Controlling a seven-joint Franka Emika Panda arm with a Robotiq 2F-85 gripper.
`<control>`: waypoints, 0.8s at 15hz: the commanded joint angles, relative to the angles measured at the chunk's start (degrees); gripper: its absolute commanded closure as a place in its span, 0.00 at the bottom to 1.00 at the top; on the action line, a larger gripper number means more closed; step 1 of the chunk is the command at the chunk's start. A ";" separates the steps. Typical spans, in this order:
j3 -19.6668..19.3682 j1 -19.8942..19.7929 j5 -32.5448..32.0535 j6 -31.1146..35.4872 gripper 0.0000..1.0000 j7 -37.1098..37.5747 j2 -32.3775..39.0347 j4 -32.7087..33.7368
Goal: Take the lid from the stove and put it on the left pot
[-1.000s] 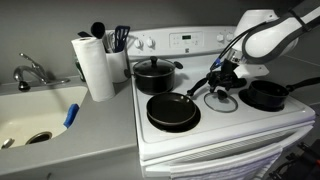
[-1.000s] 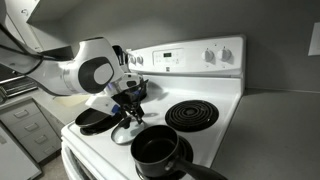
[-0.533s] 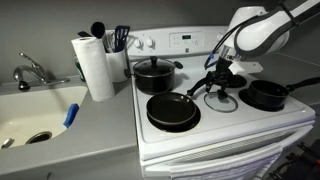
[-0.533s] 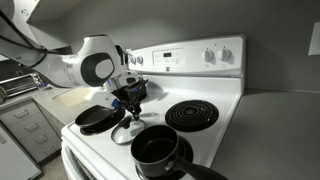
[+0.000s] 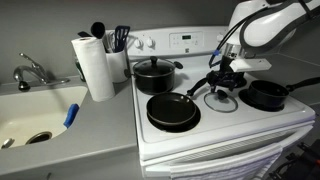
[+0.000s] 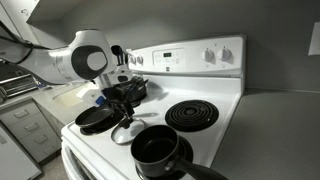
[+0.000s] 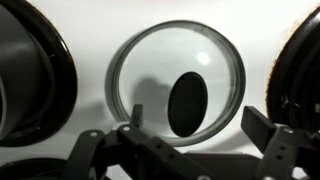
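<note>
"Lid (image 7: 178,55) first: where was it?"

"It lay flat on the stove (image 5: 225,120) (black knob (image 7: 188,102) up), on the white top between the frying pan (image 5: 172,110) and the pot (image 5: 265,95), touching neither."

"And the pincer (image 7: 192,112)?"

"It hung right above the lid, its jaws spread wide to either side of the knob, and it held nothing."
</note>
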 commanded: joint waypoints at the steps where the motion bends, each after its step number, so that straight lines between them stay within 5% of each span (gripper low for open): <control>1: 0.99 0.22 -0.68 -0.08 0.00 3.46 -1.73 -1.95; 12: 1.08 -0.13 -4.36 0.05 0.00 6.32 -1.24 -4.29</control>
